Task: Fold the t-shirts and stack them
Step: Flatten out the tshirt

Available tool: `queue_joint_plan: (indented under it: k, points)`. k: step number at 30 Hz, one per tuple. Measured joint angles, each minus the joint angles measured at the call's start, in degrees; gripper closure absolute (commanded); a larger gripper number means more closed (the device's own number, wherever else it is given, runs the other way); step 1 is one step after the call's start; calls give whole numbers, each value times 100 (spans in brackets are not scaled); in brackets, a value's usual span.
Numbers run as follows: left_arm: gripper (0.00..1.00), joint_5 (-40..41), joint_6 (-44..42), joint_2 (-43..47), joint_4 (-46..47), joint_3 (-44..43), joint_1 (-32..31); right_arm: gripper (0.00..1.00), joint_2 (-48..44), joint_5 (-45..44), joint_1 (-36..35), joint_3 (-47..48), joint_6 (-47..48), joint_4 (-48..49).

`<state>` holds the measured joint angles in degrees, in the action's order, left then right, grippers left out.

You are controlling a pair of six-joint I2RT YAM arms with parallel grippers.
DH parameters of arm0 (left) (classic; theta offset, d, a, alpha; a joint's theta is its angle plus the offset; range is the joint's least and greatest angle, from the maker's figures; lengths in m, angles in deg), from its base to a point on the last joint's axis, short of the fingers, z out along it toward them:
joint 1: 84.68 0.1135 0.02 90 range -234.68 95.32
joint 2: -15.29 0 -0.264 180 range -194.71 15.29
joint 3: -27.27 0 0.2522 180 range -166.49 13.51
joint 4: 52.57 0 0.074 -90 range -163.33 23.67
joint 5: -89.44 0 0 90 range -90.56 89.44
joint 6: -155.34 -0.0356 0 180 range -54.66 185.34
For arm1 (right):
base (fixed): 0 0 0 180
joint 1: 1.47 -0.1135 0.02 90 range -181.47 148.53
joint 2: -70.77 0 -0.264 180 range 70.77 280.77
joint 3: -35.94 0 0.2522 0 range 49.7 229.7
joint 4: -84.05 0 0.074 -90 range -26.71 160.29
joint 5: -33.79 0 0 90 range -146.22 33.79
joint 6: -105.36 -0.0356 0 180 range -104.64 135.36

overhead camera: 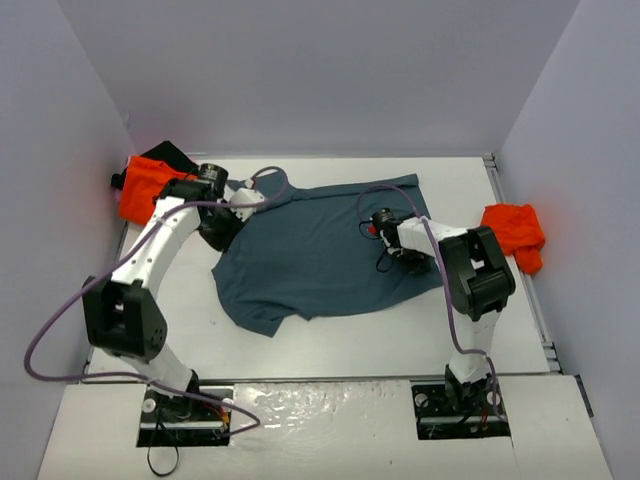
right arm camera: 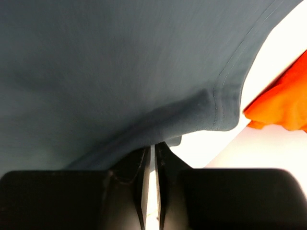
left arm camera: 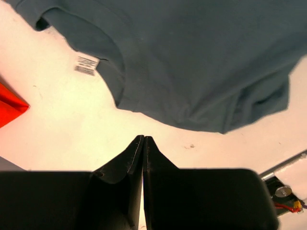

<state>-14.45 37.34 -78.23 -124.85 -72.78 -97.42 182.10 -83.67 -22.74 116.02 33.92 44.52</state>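
White and flat, the bench (overhead camera: 330,345) is enclosed by pale walls on three sides. Most of its middle is covered by the dusty slate-blue cloth t-shirt (overhead camera: 310,260), which is spread out nearly flat, with its collar turned toward the left arm and a few wrinkles along its edges. A crumpled bright orange t-shirt (overhead camera: 145,190) is heaped at the far left corner of the bench, and a second crumpled bright orange t-shirt (overhead camera: 512,232) is lying by the right edge, well apart from the first. A bunched black t-shirt (overhead camera: 172,155) is tucked behind the left orange one, touching it.

The left gripper (left arm camera: 144,140) is held over bare bench just beside the slate-blue shirt's collar. Its fingers are pressed together and nothing is held between them. The collar and shoulder edge are seen just ahead of the fingertips, apart from them.

The right gripper (right arm camera: 153,146) is set down on the right part of the slate-blue shirt, near a hemmed edge that is bunched into a small raised fold directly at the fingertips. Its fingers are drawn nearly together, with only a thin slit left between them. Whether cloth is pinched at the very tips cannot be told.

A small white printed label (left arm camera: 86,64) is shown inside the collar.
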Motion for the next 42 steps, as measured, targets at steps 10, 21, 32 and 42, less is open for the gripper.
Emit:
queue_joint_plan:
  k: [10, 21, 32, 42]
  points:
    - [100, 113, -8, 1304, -137, 1152, -690, 53, -621, -110, -53, 93, -137, 95]
    - [100, 339, -5, 758, 261, 1555, -625, 100, -1764, -135, -51, -209, -122, -362]
    - [100, 614, 116, -1488, 693, -83, -583, 100, 108, 447, -53, 1320, -110, -228]
    - [100, 717, 126, -2781, 417, -825, -530, 100, 786, 338, -101, 1263, 54, -263]
